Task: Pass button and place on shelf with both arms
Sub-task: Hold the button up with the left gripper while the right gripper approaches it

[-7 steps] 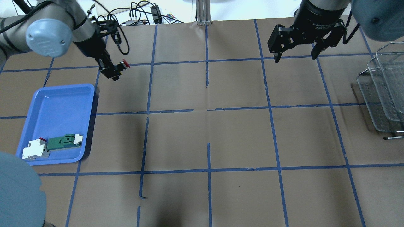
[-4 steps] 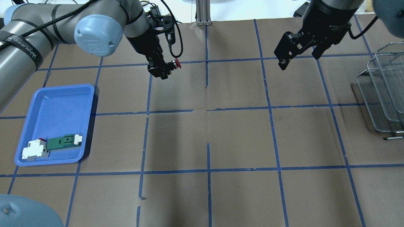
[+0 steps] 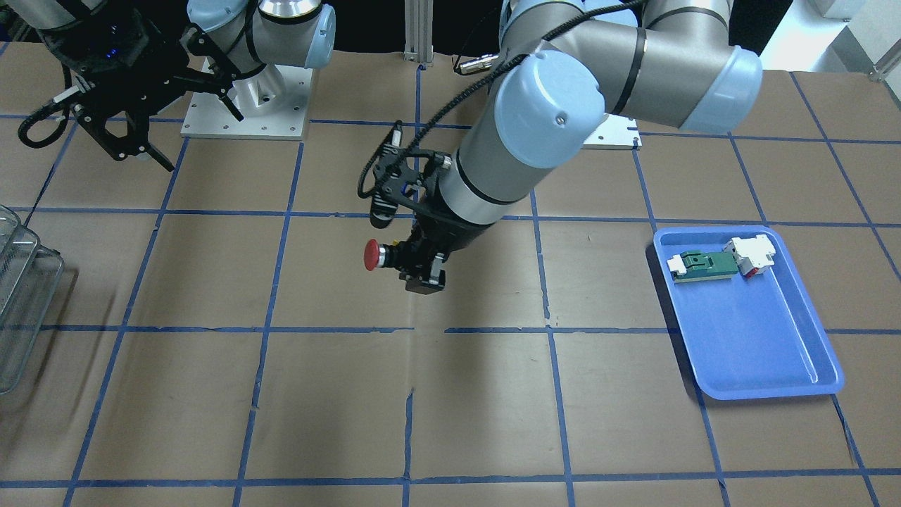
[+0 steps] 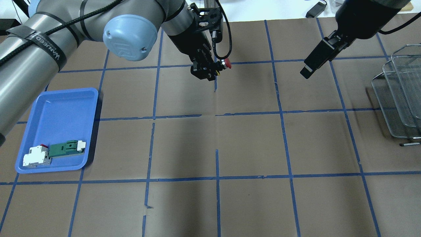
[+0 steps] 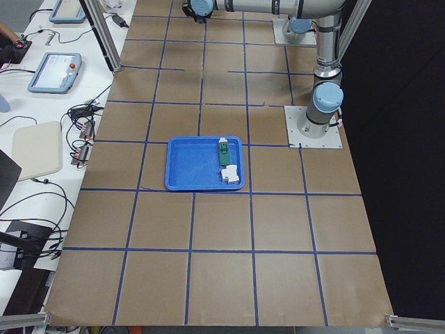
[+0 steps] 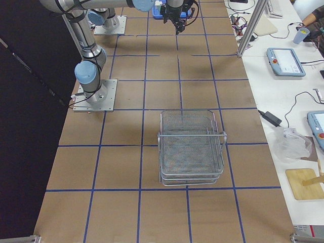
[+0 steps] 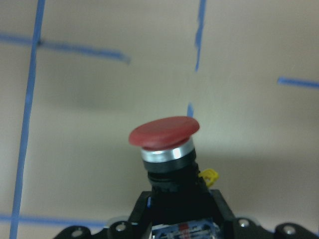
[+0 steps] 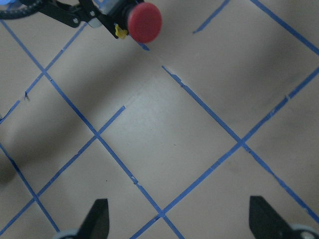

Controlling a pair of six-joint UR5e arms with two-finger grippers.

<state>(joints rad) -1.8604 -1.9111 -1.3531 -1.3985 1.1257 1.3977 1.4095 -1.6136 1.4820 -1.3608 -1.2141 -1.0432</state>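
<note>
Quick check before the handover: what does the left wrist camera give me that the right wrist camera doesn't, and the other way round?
Only the left wrist view: the button's silver ring and black body from the side, seated in the left gripper. Only the right wrist view: the right gripper's two fingers spread wide apart with nothing between them, and the red cap face-on. Both: the red cap, a small yellow tab beside the body, and the blue-taped brown table.

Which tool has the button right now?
The left tool, shut on the button by its black body; the right tool is open and empty.
</note>
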